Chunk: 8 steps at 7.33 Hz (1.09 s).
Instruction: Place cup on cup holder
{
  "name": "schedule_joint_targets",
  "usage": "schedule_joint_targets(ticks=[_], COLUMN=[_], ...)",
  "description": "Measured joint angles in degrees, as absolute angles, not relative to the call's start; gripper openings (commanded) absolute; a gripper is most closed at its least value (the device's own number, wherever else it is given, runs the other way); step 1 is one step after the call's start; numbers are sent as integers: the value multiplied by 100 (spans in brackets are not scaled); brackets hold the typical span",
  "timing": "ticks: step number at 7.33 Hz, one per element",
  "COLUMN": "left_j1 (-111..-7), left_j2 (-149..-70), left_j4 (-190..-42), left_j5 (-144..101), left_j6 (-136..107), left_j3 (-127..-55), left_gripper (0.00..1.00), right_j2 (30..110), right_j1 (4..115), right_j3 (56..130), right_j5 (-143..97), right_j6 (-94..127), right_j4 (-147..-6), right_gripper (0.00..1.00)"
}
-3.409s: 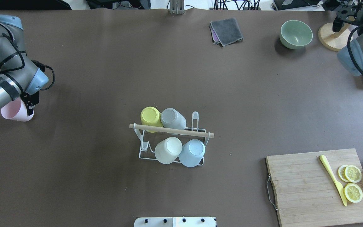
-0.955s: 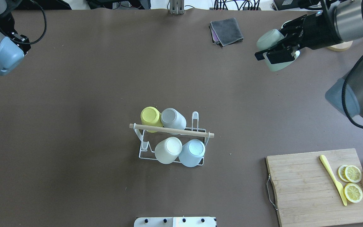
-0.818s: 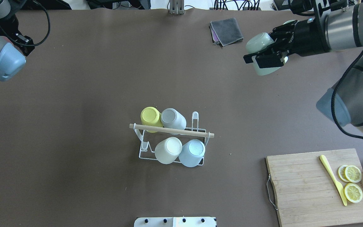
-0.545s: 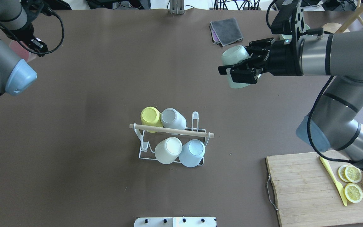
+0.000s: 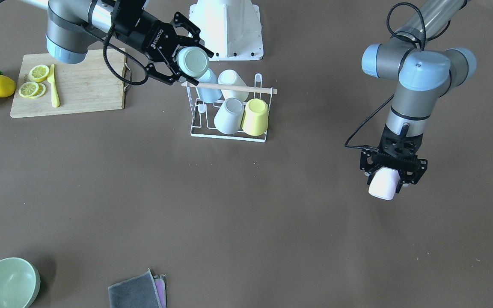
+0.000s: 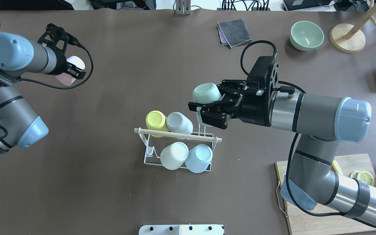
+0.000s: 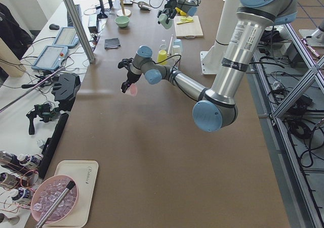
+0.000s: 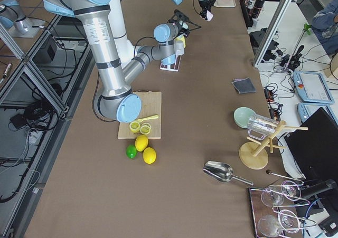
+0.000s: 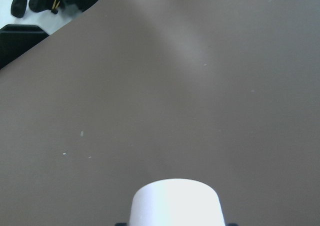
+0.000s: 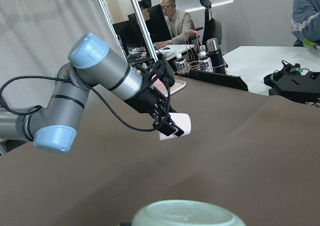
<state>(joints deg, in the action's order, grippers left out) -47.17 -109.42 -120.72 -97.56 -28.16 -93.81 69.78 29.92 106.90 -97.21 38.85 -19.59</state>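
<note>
Four cups (image 6: 174, 155) are seated on the centre holder (image 6: 178, 134); green cup (image 6: 206, 93) clamped in right claw (image 6: 204, 107), pink cup (image 5: 382, 186) in left claw (image 5: 392, 176), unplaced.

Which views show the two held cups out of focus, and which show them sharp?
Right wrist view: the green cup at the bottom edge is blurred and cropped, while the pink cup farther off is sharp. Left wrist view: the pink cup looks soft-edged and washed out, almost white. Overhead and front-facing views: both cups are crisp.
</note>
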Motion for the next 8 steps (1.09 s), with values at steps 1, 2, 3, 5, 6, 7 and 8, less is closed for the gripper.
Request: schedule_joint_targets(ticks=[1, 2, 3, 5, 6, 7, 8], left_j1=[-4514, -4400, -4339, -4287, -4273, -4223, -4076], left_j2=[-10835, -10757, -10717, -10633, -10490, -10328, -10194], left_j4=[-12911, -13588, -14163, -15362, -16052, -16773, -17400], left_j5=[-9576, -9446, -9386, -9150, -9011, -8946, -8919], left_j6=[-3057, -3151, -3189, -3221, -3233, -3258, -3305], left_j3=[-9391, -9415, -9437, -9551, -9666, -9776, -9838], left_gripper=[0, 0, 0, 0, 0, 0, 0], right_j2=[6977, 6970, 6942, 6741, 6592, 6487, 6468], right_j1=[2910, 2879, 2867, 2859, 2857, 2857, 2861], right_j3=[10591, 10523, 10456, 10206, 10002, 9815, 9702], right_j5=[-9572, -9452, -9313, -9029, -8932, -8892, -8888], right_j6=[3781, 3558, 3364, 3217, 3195, 3184, 3143], right_j4=[-1938, -1938, -1943, -1949, -1950, -1949, -1941], right_gripper=[0, 0, 0, 0, 0, 0, 0])
